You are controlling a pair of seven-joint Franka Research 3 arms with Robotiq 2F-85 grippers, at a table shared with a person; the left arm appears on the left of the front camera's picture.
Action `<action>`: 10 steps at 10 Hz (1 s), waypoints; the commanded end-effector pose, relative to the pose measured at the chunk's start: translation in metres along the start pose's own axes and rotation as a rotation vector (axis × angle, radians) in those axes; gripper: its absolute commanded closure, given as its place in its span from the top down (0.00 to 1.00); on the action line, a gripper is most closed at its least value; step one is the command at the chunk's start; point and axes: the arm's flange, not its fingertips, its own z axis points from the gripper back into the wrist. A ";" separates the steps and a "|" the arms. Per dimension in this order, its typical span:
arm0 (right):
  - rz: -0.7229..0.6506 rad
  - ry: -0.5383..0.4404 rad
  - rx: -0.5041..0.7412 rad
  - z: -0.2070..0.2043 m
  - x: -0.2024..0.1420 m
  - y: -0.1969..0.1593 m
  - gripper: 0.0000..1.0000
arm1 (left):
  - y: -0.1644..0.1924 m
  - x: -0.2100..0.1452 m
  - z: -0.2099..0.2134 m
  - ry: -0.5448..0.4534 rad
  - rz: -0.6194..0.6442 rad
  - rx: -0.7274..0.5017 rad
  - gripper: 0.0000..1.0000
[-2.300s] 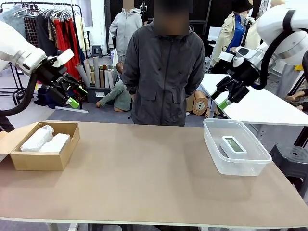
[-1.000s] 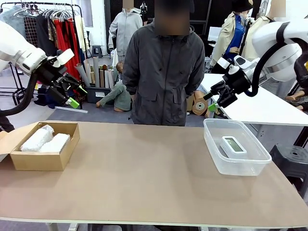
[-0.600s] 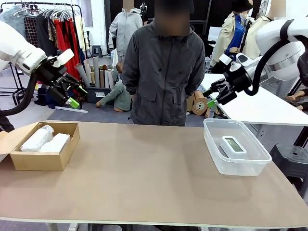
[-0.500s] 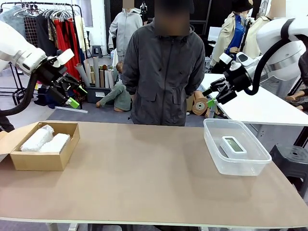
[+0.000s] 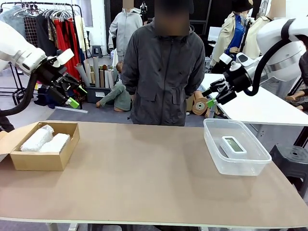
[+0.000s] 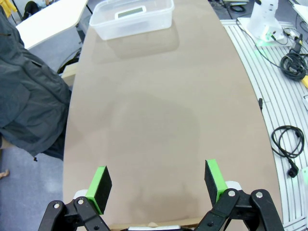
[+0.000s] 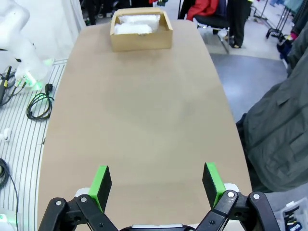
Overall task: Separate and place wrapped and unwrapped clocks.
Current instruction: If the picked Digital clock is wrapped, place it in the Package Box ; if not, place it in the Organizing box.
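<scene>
On the brown table [image 5: 144,173], near its left end in the front view, an open cardboard box [image 5: 42,159] is set, and two wrapped clocks [image 5: 45,139] are laid side by side inside it, touching each other. Both are seen as lumpy white bundles in clear bubble wrap. Near the table's right end, well apart from the box, a clear plastic tub [image 5: 234,163] is placed, and the bare clock [image 5: 234,144] is laid flat on its floor with the grey-green screen turned up. The same tub [image 6: 132,19] is shown at the far end of the table in the left wrist view, with the bare clock [image 6: 130,12] seen through its wall. The box [image 7: 141,33] with the bundles [image 7: 138,25] is shown at the far end in the right wrist view.

The left gripper [image 5: 72,94] is held in the air above and behind the box, touching nothing. Its jaws are spread wide, with the green pads [image 6: 102,183] well apart and only bare table between them. The right gripper [image 5: 211,96] is held in the air above and behind the tub, its jaws likewise spread, its pads [image 7: 101,185] far apart and nothing grasped.

A person in a dark grey jacket [image 5: 163,72] is stood at the far side of the table, between the two arms, with arms hung down.
</scene>
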 end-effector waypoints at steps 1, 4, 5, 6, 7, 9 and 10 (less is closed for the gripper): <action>0.007 0.009 -0.007 0.001 0.001 -0.001 1.00 | -0.002 0.000 0.002 0.001 -0.003 -0.002 1.00; 0.007 0.009 -0.007 0.001 0.001 -0.001 1.00 | -0.002 0.000 0.002 0.001 -0.003 -0.002 1.00; 0.007 0.009 -0.007 0.001 0.001 -0.001 1.00 | -0.002 0.000 0.002 0.001 -0.003 -0.002 1.00; 0.007 0.009 -0.007 0.001 0.001 -0.001 1.00 | -0.002 0.000 0.002 0.001 -0.003 -0.002 1.00; 0.007 0.009 -0.007 0.001 0.001 -0.001 1.00 | -0.002 0.000 0.002 0.001 -0.003 -0.002 1.00; 0.007 0.009 -0.007 0.001 0.001 -0.001 1.00 | -0.002 0.000 0.002 0.001 -0.003 -0.002 1.00; 0.007 0.009 -0.007 0.001 0.001 -0.001 1.00 | -0.002 0.000 0.002 0.001 -0.003 -0.002 1.00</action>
